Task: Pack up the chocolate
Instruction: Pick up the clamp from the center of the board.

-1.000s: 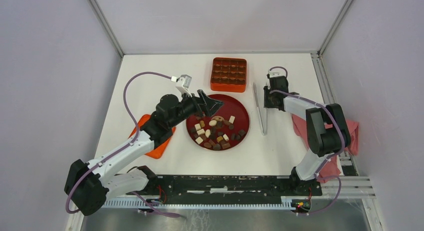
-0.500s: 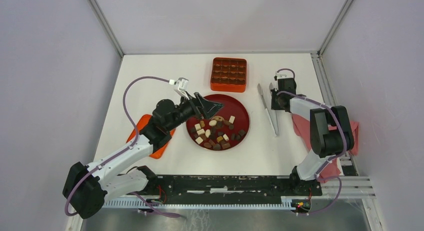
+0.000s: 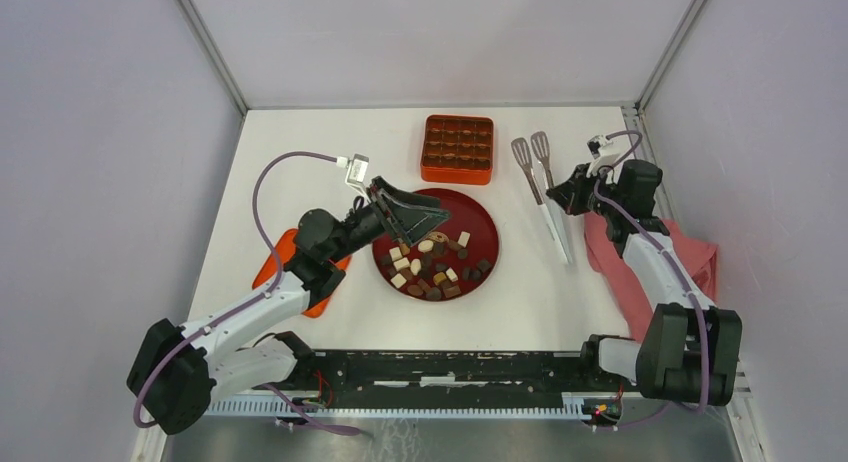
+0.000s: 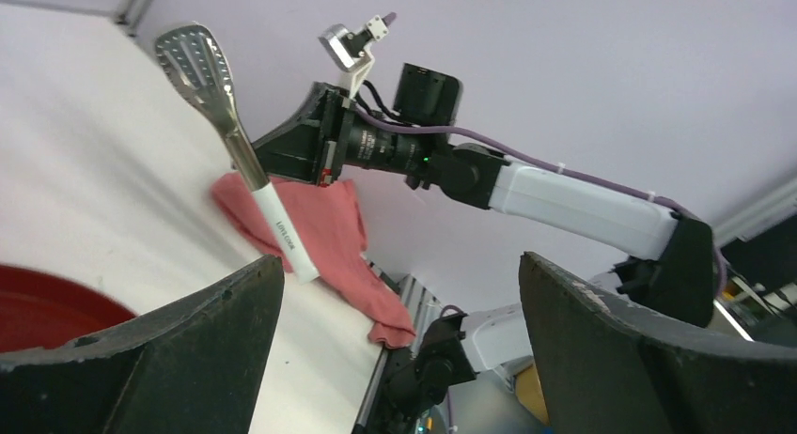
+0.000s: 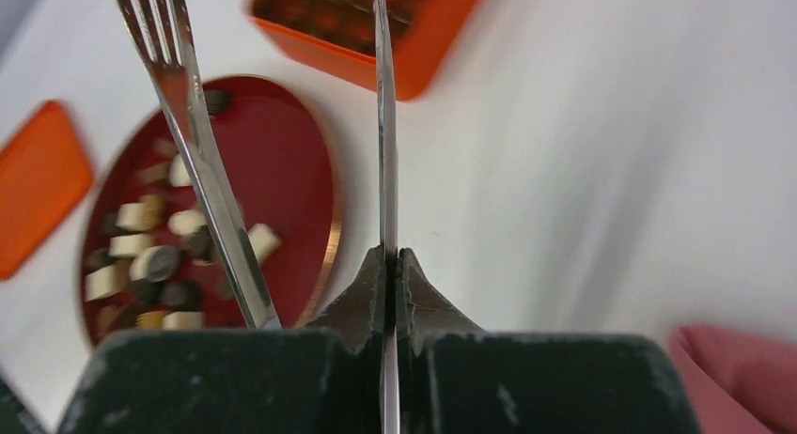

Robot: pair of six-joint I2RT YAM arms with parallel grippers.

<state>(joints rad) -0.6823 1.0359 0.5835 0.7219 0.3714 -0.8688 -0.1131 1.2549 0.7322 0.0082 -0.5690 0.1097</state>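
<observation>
Your bench (image 3: 300, 152) is laid out for a tool-fed job: source in the middle, target behind it, tool off to the right.

The left arm (image 3: 250, 307) reaches in high from the near left corner. Its forearm slants over a flat orange lid (image 3: 325, 297) near the left edge. The left gripper (image 3: 415, 212) hangs over the far-left rim of the red plate (image 3: 482, 217), jaws spread as wide as they go and holding nothing. I'd read that as waiting, or ready to steady the plate.

The right arm (image 3: 655, 267) stretches up the right edge over the pink cloth (image 3: 690, 257), wrist bent in toward the centre.

The orange box (image 3: 458, 172) sits just behind the plate, toward the far edge. I can't tell whether its dark cells hold anything.

The tongs (image 3: 548, 207) run between plate and cloth, heads toward the far edge, white handle nearer you. The right gripper (image 5: 389, 274) is pinched fully together on just one blade, with the other blade standing free beside it. That grip can carry the tool but, I'd judge, can't squeeze it, so you'd likely need to regrip across both blades.

The chocolate (image 3: 430, 267) is scattered across the plate's middle and near part.
</observation>
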